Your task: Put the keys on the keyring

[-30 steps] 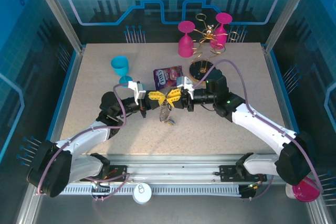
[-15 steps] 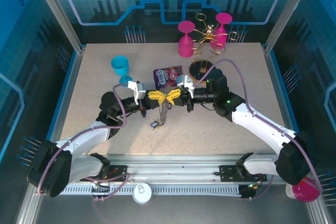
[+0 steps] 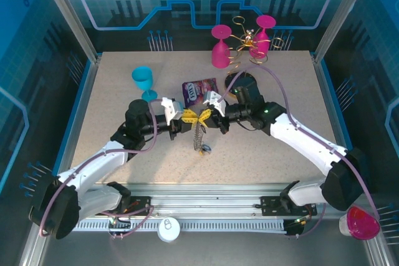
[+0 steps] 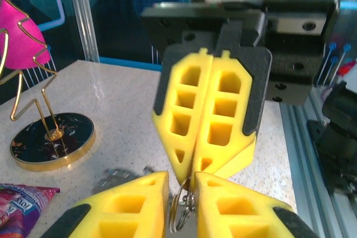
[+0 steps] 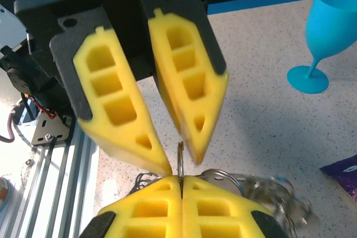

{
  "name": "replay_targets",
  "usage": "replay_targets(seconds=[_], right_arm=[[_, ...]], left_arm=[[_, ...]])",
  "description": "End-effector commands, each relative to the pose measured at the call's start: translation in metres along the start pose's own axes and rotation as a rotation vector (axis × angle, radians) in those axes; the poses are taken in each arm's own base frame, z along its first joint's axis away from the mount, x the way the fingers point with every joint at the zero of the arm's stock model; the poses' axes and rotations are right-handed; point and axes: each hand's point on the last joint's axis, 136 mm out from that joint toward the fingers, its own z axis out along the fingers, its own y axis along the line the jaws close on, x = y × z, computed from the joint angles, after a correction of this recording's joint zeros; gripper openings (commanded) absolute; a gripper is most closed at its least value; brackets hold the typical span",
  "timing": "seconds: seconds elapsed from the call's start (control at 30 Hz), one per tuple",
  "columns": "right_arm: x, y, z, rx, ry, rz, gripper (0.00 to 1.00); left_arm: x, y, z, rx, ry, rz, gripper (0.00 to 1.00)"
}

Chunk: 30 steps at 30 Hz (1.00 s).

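Observation:
My two grippers meet tip to tip above the middle of the table. The right gripper (image 3: 205,118) (image 5: 181,181) is shut on the top of a thin grey metal keyring (image 5: 180,160), which stands on edge above its pads. The left gripper (image 3: 191,119) (image 4: 182,193) is open by a narrow gap, and the keyring (image 4: 179,213) sits in that gap. In the right wrist view the left fingers (image 5: 120,104) stand apart on either side of the ring. Below the grippers hang the keyring and its keys (image 3: 204,148), blurred in the right wrist view (image 5: 268,193).
A purple snack packet (image 3: 198,90) lies just behind the grippers. A teal goblet (image 3: 143,81) stands at the back left. The gold wire rack (image 3: 244,42) with pink glasses (image 3: 220,45) and its round base (image 4: 53,140) stand at the back right.
The left jaws have parted slightly from shut. The right gripper has shut on the ring. Both arms shifted a little and the hanging keys swung left, then back right.

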Motion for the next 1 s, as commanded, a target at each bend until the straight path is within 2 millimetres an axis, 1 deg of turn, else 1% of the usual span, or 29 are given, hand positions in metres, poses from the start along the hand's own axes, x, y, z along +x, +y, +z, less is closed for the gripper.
replay_targets(seconds=[0.0,0.1,0.33,0.43,0.5,0.6,0.7,0.8,0.83,0.87,0.9,0.97], right_arm=[[-0.008,0.007,0.001,-0.019,0.028,-0.045,0.0],[-0.008,0.004,0.003,-0.011,0.041,-0.037,0.0],[-0.002,0.006,0.009,-0.012,0.054,-0.025,0.0],[-0.001,0.006,0.01,-0.011,0.056,-0.022,0.0],[-0.002,0.007,0.011,-0.012,0.054,-0.023,0.0],[-0.002,0.009,0.012,-0.016,0.057,-0.025,0.0],[-0.005,0.012,0.012,-0.029,0.05,-0.026,0.0],[-0.011,0.008,0.005,-0.018,-0.002,0.0,0.0],[-0.013,0.005,0.0,-0.013,-0.026,0.025,0.08],[-0.01,0.0,-0.003,0.002,-0.038,0.052,0.26],[-0.008,-0.004,-0.007,0.017,-0.044,0.065,0.33],[0.001,-0.008,-0.011,0.039,-0.043,0.09,0.41]], left_arm=[[0.014,-0.012,0.0,0.05,0.098,0.047,0.18],[0.017,-0.012,-0.002,0.048,0.106,0.05,0.21],[0.029,-0.014,-0.005,0.044,0.154,0.031,0.22],[0.033,-0.014,-0.004,0.045,0.162,0.027,0.16],[0.034,-0.014,-0.003,0.048,0.168,0.026,0.08],[0.033,-0.014,-0.003,0.053,0.164,0.028,0.0],[0.03,-0.015,-0.003,0.056,0.157,0.033,0.0],[0.027,-0.015,-0.005,0.047,0.139,0.056,0.0],[0.025,-0.015,-0.006,0.039,0.128,0.067,0.0],[0.023,-0.014,-0.007,0.026,0.111,0.081,0.0],[0.021,-0.013,-0.008,0.015,0.094,0.091,0.0],[0.015,-0.012,-0.009,-0.003,0.056,0.126,0.0]])
